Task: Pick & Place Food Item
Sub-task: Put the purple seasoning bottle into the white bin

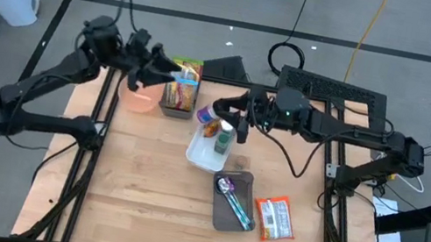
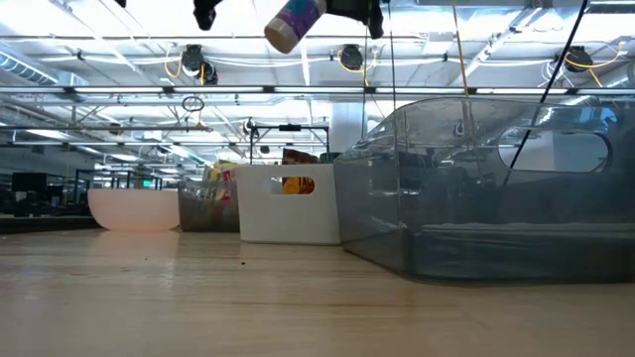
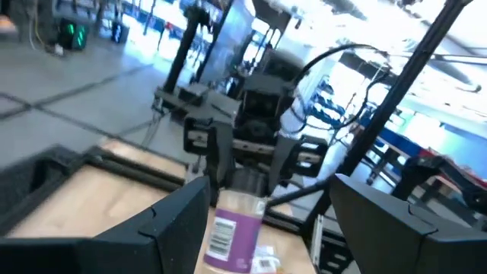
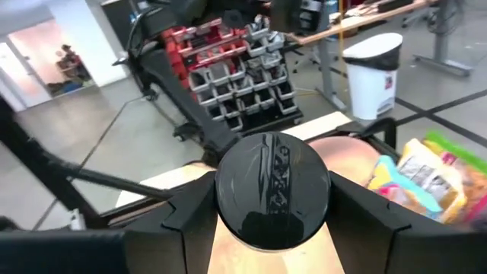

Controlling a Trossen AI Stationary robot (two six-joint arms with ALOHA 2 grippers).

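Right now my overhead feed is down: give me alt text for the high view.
The right end effector holds a purple-labelled bottle above the wooden table, beside a white rectangular bin. The left end effector is open over a pink bowl.

the table (image 1: 147, 207) is pale, matt wood with visible plank seams, and the pink bowl (image 1: 139, 96) looks like smooth matt plastic beside a white plastic bin (image 2: 288, 205) and a clear, glossy plastic container (image 2: 476, 188). the jar (image 2: 294, 24) held in the right gripper (image 1: 218, 114) has a purple paper-like label and a glossy black lid (image 4: 272, 190). the snack packet (image 1: 275, 218) looks like shiny printed foil, and the grey tray (image 1: 227, 217) seems dull plastic.
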